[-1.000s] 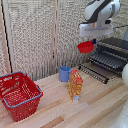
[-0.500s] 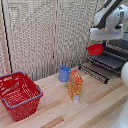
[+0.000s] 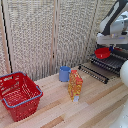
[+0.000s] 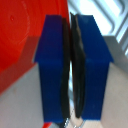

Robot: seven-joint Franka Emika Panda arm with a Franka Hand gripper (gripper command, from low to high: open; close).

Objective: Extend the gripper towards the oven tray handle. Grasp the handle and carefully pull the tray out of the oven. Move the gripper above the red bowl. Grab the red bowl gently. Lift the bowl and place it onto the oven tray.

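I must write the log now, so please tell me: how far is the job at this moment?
Done, by the look of it: the tray is pulled out of the oven, and the red bowl is up off the table. In hand: the gripper holds the bowl just over the tray; the wrist view shows the jaws pressed together beside red plastic. Left: to set the bowl down and let go.

Red bowl (image 3: 102, 52), red mesh basket (image 3: 19, 94), blue cup (image 3: 64, 73), orange carton (image 3: 75, 84), blue-tipped tool (image 4: 74, 65).
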